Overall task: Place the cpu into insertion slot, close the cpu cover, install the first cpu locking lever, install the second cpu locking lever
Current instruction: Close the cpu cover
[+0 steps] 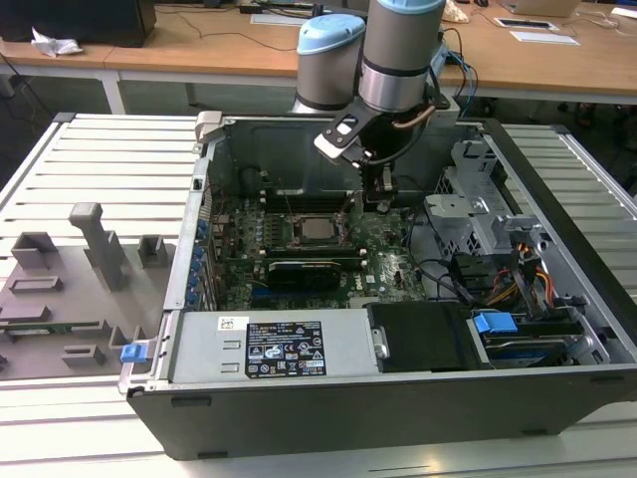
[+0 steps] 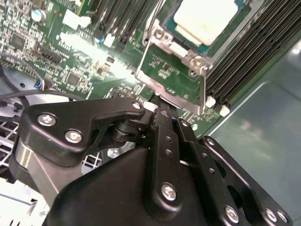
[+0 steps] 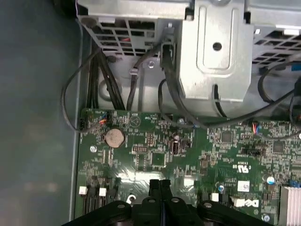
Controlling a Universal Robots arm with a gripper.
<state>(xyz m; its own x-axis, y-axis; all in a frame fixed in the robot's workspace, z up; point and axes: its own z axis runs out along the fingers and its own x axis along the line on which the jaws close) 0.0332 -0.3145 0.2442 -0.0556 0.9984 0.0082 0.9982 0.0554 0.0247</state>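
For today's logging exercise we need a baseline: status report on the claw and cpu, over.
Status: claw shut, low beside cpu cover edge. The cpu seated, cover swung open, off it. Nothing seen blocking.

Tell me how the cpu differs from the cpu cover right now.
The cpu is a solid pale square; the cpu cover is a silvery frame with green board showing through its opening. The cpu lies flat in the insertion slot; the cpu cover is swung open, off it. Both look square and metallic.
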